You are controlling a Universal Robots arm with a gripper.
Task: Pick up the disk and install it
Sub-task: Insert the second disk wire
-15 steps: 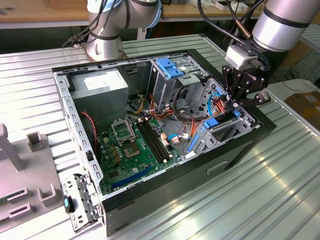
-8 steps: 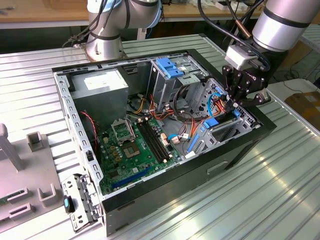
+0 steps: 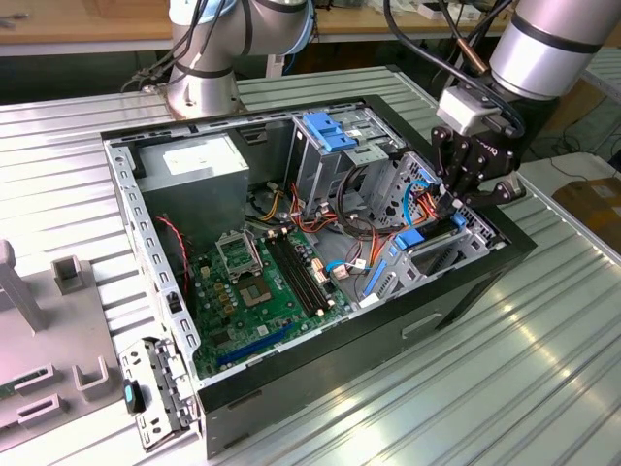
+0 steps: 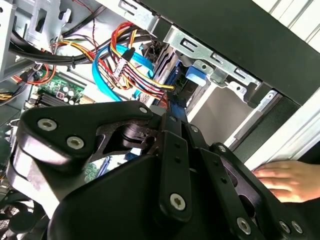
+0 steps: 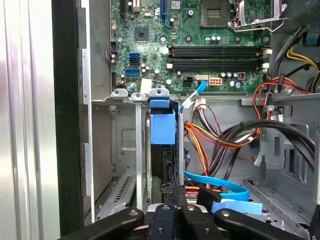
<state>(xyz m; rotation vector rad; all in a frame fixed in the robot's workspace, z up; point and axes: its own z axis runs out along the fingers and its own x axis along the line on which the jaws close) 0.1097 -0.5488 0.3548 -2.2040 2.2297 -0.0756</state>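
One disk (image 5: 162, 150) sits edge-on in its bay, nearly seated; your gripper (image 5: 170, 212) is shut at its rear edge, so you need a straight push.

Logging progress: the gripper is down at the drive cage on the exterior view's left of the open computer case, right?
Not quite: the exterior view shows the gripper at the drive cage on the exterior view's right of the open computer case, not its left.

Pincer (image 4: 172, 107) above cables (image 4: 132, 70), hand (image 4: 290, 180) nearby
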